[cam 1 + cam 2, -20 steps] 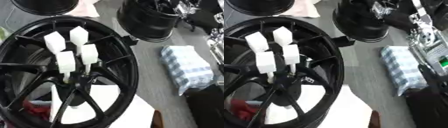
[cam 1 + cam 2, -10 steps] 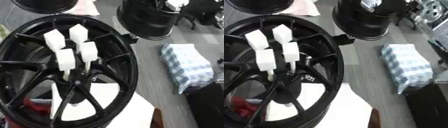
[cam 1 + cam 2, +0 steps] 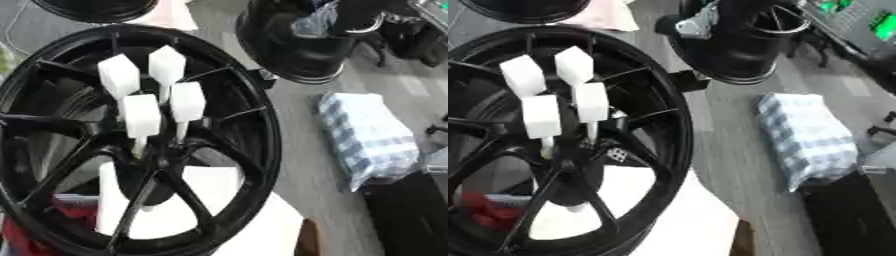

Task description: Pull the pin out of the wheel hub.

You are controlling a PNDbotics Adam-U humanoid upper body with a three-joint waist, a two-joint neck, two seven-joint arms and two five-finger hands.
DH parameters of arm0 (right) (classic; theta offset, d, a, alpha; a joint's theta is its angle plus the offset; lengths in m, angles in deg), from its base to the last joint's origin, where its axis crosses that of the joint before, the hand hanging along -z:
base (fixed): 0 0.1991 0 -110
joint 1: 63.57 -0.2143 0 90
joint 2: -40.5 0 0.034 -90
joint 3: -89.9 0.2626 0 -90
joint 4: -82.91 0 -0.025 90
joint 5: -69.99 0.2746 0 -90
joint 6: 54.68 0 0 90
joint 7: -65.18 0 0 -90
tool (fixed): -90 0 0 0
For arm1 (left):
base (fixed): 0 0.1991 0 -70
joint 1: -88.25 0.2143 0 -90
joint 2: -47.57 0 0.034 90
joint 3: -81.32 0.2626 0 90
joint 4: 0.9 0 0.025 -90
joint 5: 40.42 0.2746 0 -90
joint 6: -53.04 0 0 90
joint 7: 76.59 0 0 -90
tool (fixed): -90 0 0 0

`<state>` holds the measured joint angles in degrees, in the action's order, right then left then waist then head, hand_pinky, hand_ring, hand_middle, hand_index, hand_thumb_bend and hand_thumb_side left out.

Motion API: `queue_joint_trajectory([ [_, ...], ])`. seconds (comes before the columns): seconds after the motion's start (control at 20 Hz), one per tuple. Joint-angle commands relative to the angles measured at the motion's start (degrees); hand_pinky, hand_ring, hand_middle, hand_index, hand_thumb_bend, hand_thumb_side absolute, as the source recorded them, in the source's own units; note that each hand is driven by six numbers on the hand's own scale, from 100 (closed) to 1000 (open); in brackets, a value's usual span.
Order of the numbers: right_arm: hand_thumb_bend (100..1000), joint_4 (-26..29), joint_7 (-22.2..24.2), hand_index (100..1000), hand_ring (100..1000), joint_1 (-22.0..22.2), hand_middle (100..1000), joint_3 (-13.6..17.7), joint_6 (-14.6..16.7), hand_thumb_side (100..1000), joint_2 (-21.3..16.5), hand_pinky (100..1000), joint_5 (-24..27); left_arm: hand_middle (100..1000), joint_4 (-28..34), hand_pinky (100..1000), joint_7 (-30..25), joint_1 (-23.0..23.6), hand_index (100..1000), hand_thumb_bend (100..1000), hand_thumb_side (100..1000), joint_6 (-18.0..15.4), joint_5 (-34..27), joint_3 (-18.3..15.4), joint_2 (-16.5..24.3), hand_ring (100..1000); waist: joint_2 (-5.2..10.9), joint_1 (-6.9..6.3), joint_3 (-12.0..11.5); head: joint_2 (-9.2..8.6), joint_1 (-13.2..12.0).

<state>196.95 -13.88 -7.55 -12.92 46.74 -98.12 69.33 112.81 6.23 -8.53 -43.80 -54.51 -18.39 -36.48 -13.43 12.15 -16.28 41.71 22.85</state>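
A large black spoked wheel (image 3: 262, 115) fills the left of both views, lying on a white board (image 3: 206, 200). From the hub (image 3: 144, 167) at its middle rise several white pins on thin stems, each topped by a white block. The front ones (image 3: 140, 116) (image 3: 187, 102) stand close together, and the two behind (image 3: 119, 76) (image 3: 166, 63) lean slightly apart. Nothing touches the pins. One of my hands shows at the top of both views.
A second black wheel (image 3: 297, 47) stands at the upper middle, and part of another rim (image 3: 96, 7) shows at the top left. A blue-and-white checked bundle (image 3: 363, 137) lies right of the big wheel, a black box (image 3: 411, 215) at the lower right. Something red (image 3: 487, 212) shows under the spokes.
A silver and black part seen at the right edge one second ago now shows higher up. The whole picture has shifted a little. The pins and the wheel look unchanged.
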Motion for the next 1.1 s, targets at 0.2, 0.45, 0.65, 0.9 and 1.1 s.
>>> queue_joint_trajectory([
  [0.2, 495, 0.54, 4.80, 802, 812, -4.85, 722, -6.97, 4.79, 200, -0.27, 827, -4.63, 580, 0.88, 983, -0.37, -0.90, 781, 100, 758, -0.14, 0.08, 0.13, 1.96, 601, 0.50, -0.20, -0.24, 0.09, 0.73],
  [0.45, 492, -4.10, 9.02, 811, 821, -8.74, 736, -10.02, 9.01, 183, 2.27, 830, -8.40, 580, 0.88, 983, -0.39, -0.82, 781, 100, 760, -0.11, 0.23, 0.10, 2.04, 601, 0.46, 0.07, -0.53, 0.29, 0.79],
  [0.65, 491, -9.11, 12.50, 809, 819, -12.57, 732, -10.98, 11.51, 183, 5.24, 827, -8.55, 580, 0.88, 983, -0.44, -0.88, 781, 100, 760, -0.03, 0.35, 0.18, 2.10, 602, 0.45, 0.27, -0.50, 0.54, 0.64],
  [0.9, 490, -13.17, 17.32, 808, 819, -15.98, 732, -11.18, 12.23, 179, 7.69, 828, -7.68, 580, 0.88, 984, -0.44, -0.77, 781, 100, 761, -0.04, 0.62, 0.14, 2.13, 602, 0.34, 0.41, -0.58, 0.63, 0.60],
  [1.1, 491, -14.61, 21.09, 805, 813, -17.18, 726, -9.90, 11.60, 171, 8.71, 826, -6.41, 580, 0.88, 985, -0.42, -0.78, 781, 100, 764, -0.10, 0.83, 0.12, 2.07, 601, 0.06, 0.59, -0.82, 0.55, 0.69],
])
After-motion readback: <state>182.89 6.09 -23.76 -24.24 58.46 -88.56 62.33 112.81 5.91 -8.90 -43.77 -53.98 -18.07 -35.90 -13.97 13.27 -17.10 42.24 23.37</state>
